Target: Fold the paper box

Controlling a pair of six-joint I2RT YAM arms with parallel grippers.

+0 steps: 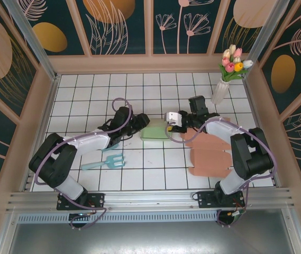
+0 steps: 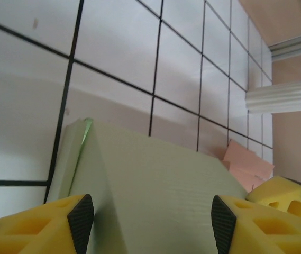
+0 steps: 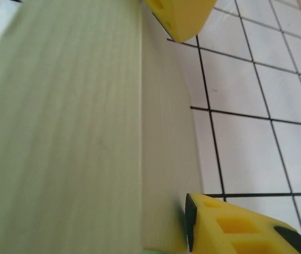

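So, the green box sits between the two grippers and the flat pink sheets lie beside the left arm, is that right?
Not quite: the flat pink sheets lie beside the right arm, not the left, as the top external view shows. The green box does sit between the left gripper and the right gripper.

The paper box (image 1: 154, 130) is seen in pale green. The tabletop (image 1: 87, 90) is tiled white with a black grid. The flat sheets (image 1: 209, 156) are coloured salmon pink, the garden fork (image 1: 105, 162) light blue. Yellow is shown on the left pincer (image 2: 149, 219), black on its pads (image 2: 82, 217). The walls (image 1: 124, 42) are patterned dark teal with gold and pink plants.
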